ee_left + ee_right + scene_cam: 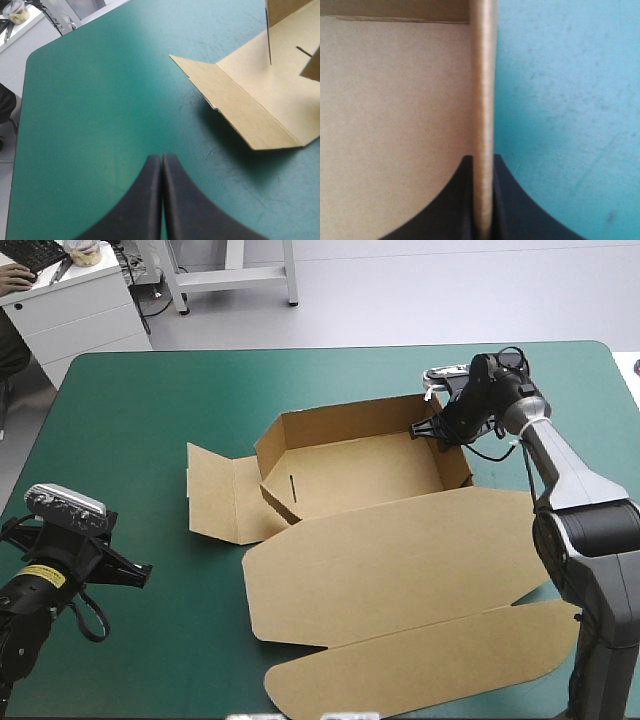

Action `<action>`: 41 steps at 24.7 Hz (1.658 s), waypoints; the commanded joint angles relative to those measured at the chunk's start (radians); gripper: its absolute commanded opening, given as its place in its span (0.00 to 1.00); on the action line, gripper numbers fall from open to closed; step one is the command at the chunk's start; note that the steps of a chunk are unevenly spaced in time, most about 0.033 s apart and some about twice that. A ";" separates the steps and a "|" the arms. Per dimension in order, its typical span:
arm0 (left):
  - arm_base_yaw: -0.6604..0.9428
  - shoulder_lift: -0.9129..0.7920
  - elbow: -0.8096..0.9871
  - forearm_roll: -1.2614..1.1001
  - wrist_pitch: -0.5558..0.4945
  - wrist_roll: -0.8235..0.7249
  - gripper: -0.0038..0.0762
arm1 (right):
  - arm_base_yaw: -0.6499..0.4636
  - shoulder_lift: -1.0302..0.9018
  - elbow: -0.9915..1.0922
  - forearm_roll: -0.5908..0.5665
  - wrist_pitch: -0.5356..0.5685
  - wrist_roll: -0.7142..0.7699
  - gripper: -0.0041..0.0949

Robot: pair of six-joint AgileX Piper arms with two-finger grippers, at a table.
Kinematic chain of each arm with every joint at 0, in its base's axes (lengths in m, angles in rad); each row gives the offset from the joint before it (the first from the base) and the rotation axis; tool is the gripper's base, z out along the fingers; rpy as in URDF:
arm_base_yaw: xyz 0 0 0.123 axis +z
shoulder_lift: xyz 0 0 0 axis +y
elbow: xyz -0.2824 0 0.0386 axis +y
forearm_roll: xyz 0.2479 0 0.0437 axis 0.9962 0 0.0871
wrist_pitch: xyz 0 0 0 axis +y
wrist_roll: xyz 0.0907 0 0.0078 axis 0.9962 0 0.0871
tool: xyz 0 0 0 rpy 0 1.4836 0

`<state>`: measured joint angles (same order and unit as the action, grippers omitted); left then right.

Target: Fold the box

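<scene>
1. Location: the box point(370, 480) sits mid-table on the teal-green cover point(150, 420), part-formed. Its far wall and right wall point(452, 455) are raised, the lid point(390, 560) lies flat toward the near edge, and the left flap point(215, 490) lies flat.
2. The right gripper point(482, 160): black fingers all but together, clamped on the top edge of the right wall, one inside the tray and one outside.
3. The left gripper point(162, 157): fingers together, holding nothing, over bare cover well apart from the left flap.
4. Step in hand, as judged: setting the right wall. Keep it upright and square on its crease, gripped firmly without crushing the edge. The left gripper could steady the far side.
5. Contents: the tray holds nothing; only a narrow slot point(291, 483) shows near its left side
</scene>
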<state>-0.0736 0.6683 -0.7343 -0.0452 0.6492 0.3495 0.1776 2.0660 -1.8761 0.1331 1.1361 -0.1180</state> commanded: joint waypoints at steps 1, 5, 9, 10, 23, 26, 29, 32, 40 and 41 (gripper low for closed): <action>0.000 -0.001 -0.027 -0.005 -0.076 -0.009 0.04 | -0.003 -0.078 -0.032 0.006 0.007 -0.017 0.02; 0.000 -0.001 -0.027 -0.005 -0.076 -0.009 0.04 | -0.003 -0.119 -0.032 -0.029 0.035 -0.036 0.02; 0.000 -0.001 -0.027 -0.005 -0.076 -0.009 0.04 | -0.008 -0.174 -0.032 -0.031 0.111 -0.104 0.02; 0.000 -0.001 -0.027 -0.005 -0.076 -0.009 0.04 | -0.013 -0.187 -0.032 -0.031 0.118 -0.110 0.02; 0.000 -0.001 -0.027 -0.005 -0.076 -0.043 0.04 | -0.236 -0.529 -0.028 0.166 0.118 -0.258 0.02; 0.000 0.016 -0.027 -0.003 -0.092 -0.100 0.04 | -0.285 -0.576 -0.022 0.194 0.118 -0.279 0.02; 0.003 0.099 -0.027 0.001 -0.127 -0.161 0.04 | -0.289 -0.596 -0.020 0.225 0.118 -0.289 0.02; 0.003 0.259 -0.027 -0.033 -0.153 -0.197 0.07 | -0.289 -0.607 -0.020 0.241 0.118 -0.289 0.02; 0.003 0.475 -0.029 -0.354 -0.178 -0.014 0.07 | -0.289 -0.615 -0.020 0.302 0.118 -0.283 0.02; 0.003 0.490 -0.029 -0.417 -0.178 0.043 0.07 | -0.289 -0.614 -0.020 0.306 0.118 -0.283 0.02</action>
<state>-0.0734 1.1373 -0.7343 -0.2996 0.5283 0.2686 -0.1021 1.4983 -1.8732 0.3717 1.2442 -0.4089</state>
